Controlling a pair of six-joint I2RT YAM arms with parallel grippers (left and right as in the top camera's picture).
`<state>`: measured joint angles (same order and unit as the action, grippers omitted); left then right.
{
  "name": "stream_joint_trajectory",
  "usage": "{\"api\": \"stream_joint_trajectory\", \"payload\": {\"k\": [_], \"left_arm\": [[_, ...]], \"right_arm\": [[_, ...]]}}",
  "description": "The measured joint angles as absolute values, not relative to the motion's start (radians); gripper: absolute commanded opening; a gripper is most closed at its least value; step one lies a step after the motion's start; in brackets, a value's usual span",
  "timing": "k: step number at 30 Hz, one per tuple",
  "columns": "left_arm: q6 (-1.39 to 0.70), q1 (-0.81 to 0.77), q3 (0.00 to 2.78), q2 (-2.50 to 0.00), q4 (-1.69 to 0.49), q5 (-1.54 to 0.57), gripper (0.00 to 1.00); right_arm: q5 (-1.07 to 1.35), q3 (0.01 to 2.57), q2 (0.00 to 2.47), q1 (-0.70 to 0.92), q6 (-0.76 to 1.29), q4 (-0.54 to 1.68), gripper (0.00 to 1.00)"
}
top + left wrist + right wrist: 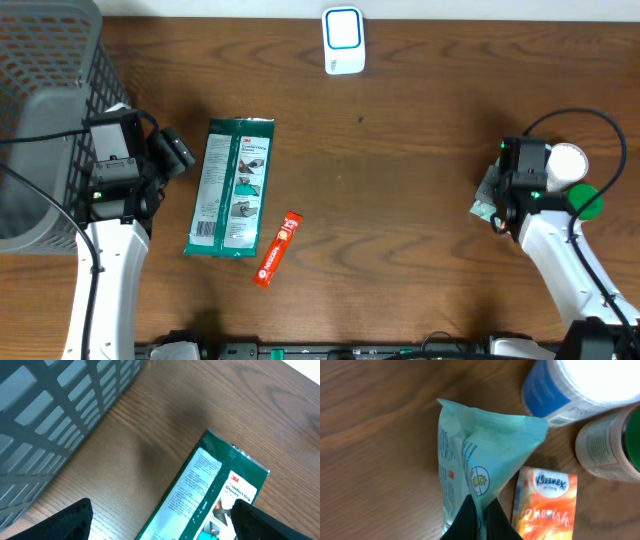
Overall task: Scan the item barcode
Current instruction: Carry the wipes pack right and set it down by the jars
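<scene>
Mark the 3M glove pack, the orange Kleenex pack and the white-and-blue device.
3M glove pack [232, 188]: overhead view, middle of its printed face.
orange Kleenex pack [546, 502]: right wrist view, printed front below the logo.
white-and-blue device [343, 40]: overhead view, centre of its top.

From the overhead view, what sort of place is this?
Probably a mock checkout bench: white scanner-like unit, 3M gloves pack, and a grey mesh basket at a wooden table.
</scene>
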<state>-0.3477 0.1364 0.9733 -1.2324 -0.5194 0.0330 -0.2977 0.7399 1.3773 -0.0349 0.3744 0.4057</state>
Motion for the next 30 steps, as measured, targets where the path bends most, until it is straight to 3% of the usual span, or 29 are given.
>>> {"api": "stream_joint_trajectory", "payload": {"k": [8, 10, 13, 15, 17, 30], "left_arm": [[-0.348, 0.136, 0.973, -1.232, -0.519, 0.033, 0.88], [-0.348, 0.136, 0.973, -1.232, -0.519, 0.033, 0.88], [-0.348, 0.136, 0.973, -1.232, -0.519, 0.033, 0.88], [-0.348, 0.136, 0.973, -1.232, -0.519, 0.033, 0.88], [-0.348, 0.136, 0.973, -1.232, -0.519, 0.033, 0.88], [-0.348, 0.136, 0.973, -1.232, -0.519, 0.033, 0.88]], "right_arm": [[-0.316, 0.613, 1.377, -0.043, 0.337, 0.201, 0.01], [-0.315, 0.599, 1.377, -0.043, 0.332, 0.190, 0.20], [-0.319, 0.592, 1.377, -0.043, 0.324, 0.191, 0.64], [-0.321, 0.591, 1.377, -0.044, 0.312, 0.189, 0.84], [-0.322, 0.592, 1.377, -0.044, 0.288, 0.194, 0.96], [-0.253, 0.870, 1.351, -0.044, 0.212, 0.585, 0.99]]}}
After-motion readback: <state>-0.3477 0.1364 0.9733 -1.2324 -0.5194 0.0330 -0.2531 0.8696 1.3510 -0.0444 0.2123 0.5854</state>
